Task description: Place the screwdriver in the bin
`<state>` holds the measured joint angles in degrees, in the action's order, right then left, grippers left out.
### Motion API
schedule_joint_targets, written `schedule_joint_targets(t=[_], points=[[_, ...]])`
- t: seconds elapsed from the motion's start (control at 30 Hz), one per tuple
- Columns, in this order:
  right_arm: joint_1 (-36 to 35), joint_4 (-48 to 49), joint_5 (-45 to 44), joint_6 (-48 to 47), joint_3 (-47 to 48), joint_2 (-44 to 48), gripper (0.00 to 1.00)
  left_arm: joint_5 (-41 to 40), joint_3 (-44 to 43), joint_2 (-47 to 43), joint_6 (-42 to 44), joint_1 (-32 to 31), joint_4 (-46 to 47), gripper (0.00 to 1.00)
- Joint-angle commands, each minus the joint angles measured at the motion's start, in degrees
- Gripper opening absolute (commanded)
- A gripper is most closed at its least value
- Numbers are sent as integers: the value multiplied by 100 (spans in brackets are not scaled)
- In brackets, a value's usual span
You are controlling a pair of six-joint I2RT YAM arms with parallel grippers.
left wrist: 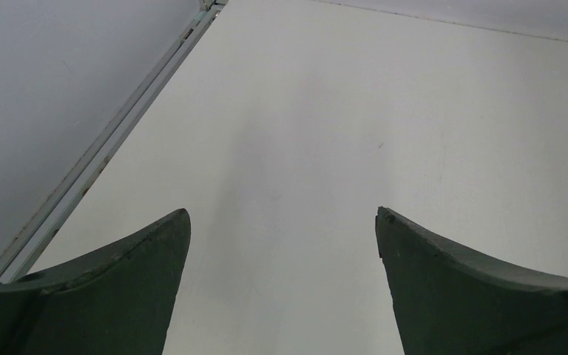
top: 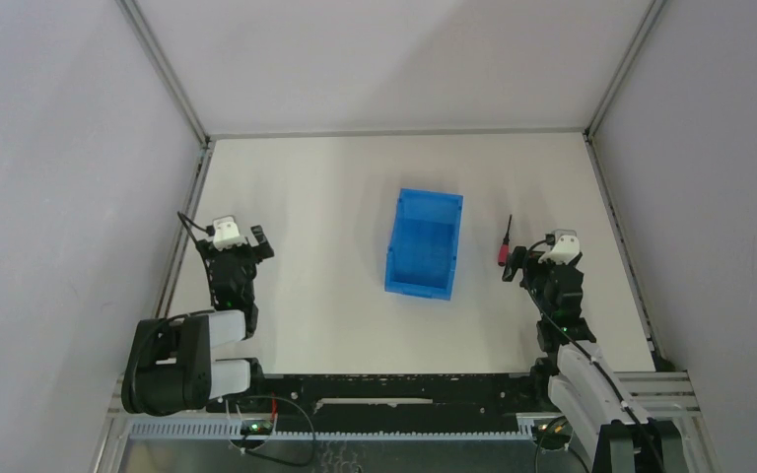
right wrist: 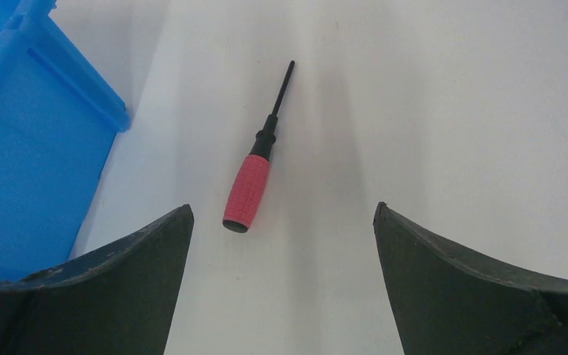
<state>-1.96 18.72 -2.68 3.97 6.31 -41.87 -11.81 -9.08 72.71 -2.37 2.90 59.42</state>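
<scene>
Targeting: screwdriver [right wrist: 259,151], flat on the table [top: 306,197], near the bin [top: 430,197], outside its right wall.
Right gripper [right wrist: 281,211]: jaws spread wide, nothing held, handle end just ahead, left of centre.
Grasp: shift slightly left, centre on red handle, pinch across it, not the thin shaft.
Left gripper [left wrist: 282,214]: spread, empty, well apart.

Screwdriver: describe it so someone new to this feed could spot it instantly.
Start at the blue rectangular plastic bin on the white table. To its right, lying flat and apart from it, just ahead of the right arm's open claw, is the slim screwdriver. It alone is small and loose: red-pink ribbed handle nearest the claw, thin black shaft pointing away.
</scene>
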Motion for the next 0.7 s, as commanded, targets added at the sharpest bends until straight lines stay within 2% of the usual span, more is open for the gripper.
schedule_joint_targets(t=[0.0,0.1,0.23,0.33,0.53,0.67], points=[[29,40,-73,272,374,-3,100,-15,-183,-46,114,-21,167,100],[29,-570,-178,535,970,-22,100,-14,-184,-46,114,-17,164,100],[-8,-1439,415,858,1877,-77,100,-19,-182,-46,114,-24,167,100],[-178,-2630,568,1135,2769,-397,100,-16,-187,-43,114,-22,167,100],[-954,-5038,-881,1501,4641,-2028,100,-16,-183,-45,114,-18,166,100],[-999,-5370,-1031,1617,5137,-3129,100,-12,-183,-46,115,-15,167,100]])
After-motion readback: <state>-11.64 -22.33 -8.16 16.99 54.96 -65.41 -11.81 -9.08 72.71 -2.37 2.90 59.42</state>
